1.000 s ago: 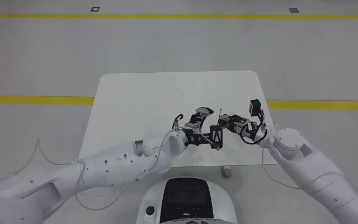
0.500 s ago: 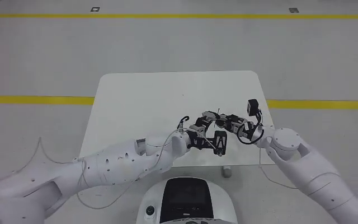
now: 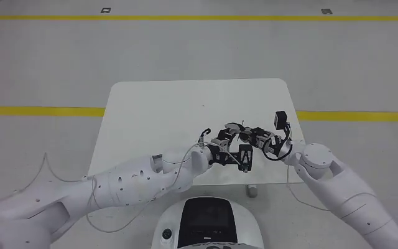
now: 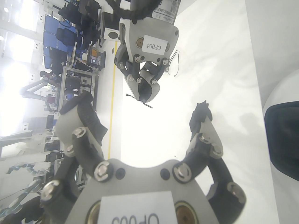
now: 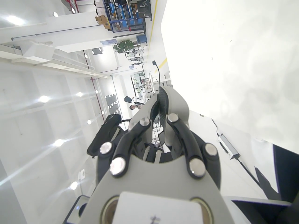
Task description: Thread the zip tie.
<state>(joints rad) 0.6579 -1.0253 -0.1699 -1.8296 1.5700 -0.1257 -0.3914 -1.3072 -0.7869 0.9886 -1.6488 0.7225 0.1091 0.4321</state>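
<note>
Pinching a thin black zip tie (image 4: 147,105) between tightly pressed fingers, the right claw (image 4: 143,96) is hovering above the white tabletop (image 4: 210,47). The tie is sticking out on both sides of the fingertips, clear of the surface. The left claw (image 4: 141,111) is facing it from just beside, with its two fingers spread wide and gripping nothing. From above, both claws are sitting close together over the tabletop's right front part.

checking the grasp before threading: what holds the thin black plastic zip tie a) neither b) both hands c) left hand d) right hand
d: the right hand is shut on the thin black plastic zip tie, the left hand open and empty.
</note>
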